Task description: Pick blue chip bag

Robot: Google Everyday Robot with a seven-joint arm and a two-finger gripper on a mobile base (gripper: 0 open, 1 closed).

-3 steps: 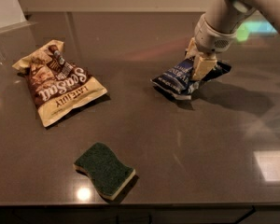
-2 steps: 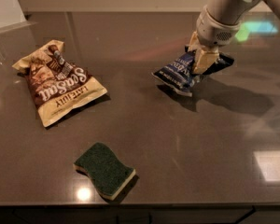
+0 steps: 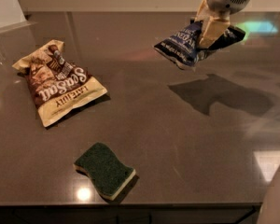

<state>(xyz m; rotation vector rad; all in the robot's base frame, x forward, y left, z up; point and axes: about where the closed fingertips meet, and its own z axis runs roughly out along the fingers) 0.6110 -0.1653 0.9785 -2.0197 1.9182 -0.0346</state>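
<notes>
The blue chip bag (image 3: 184, 45) is a small dark navy bag with white lettering. It hangs in the air above the dark countertop (image 3: 177, 139) at the upper right, with its shadow on the surface below it. My gripper (image 3: 209, 31) comes down from the top right with tan fingers (image 3: 212, 31) shut on the bag's middle. The bag tilts, its left end lower.
A larger tan-and-brown snack bag (image 3: 58, 82) lies flat at the left. A green sponge (image 3: 104, 170) with a pale underside lies near the front edge. A pale wall runs along the back, and a white object stands at the far left corner.
My gripper has risen with the blue chip bag, lifting it off the countertop. The tan bag and the sponge have not moved.
</notes>
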